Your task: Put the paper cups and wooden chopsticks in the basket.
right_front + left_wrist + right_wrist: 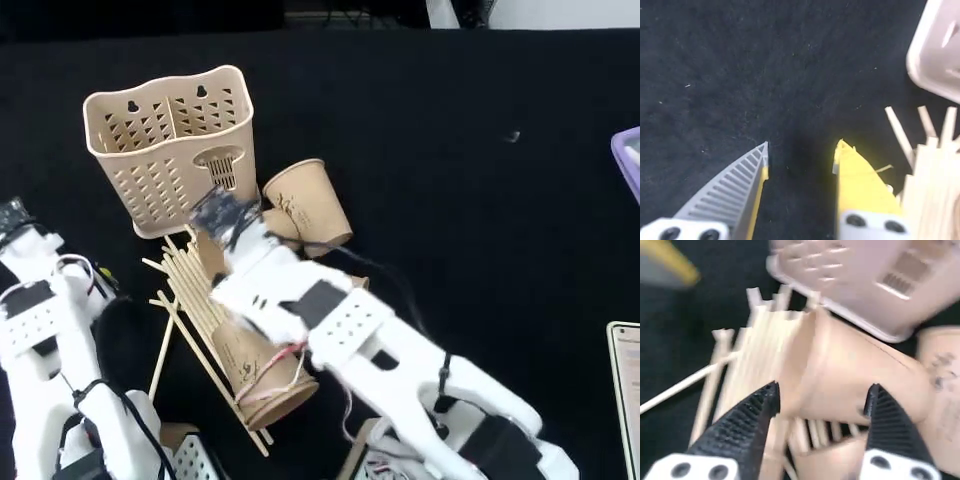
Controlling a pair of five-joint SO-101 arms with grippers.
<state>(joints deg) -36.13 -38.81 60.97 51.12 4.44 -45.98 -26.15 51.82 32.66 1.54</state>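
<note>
The beige slotted basket (170, 150) stands at the back left. A paper cup (308, 203) lies by its right side, and another cup (262, 370) lies nearer the front on a fan of wooden chopsticks (190, 295). My right gripper (823, 390) is open, its black fingers on either side of a third cup (860, 370) that rests on the chopsticks (760, 350) just below the basket (855, 270). In the high view that gripper (212, 232) is at the basket's front corner. My left gripper (801, 155) is open over bare black cloth, with the chopsticks (930, 170) beside it.
The table is covered in black cloth (480, 200). A purple object (628, 160) and a white card (625, 380) sit at the right edge. My left arm (40, 310) stands at the front left, close to the chopsticks.
</note>
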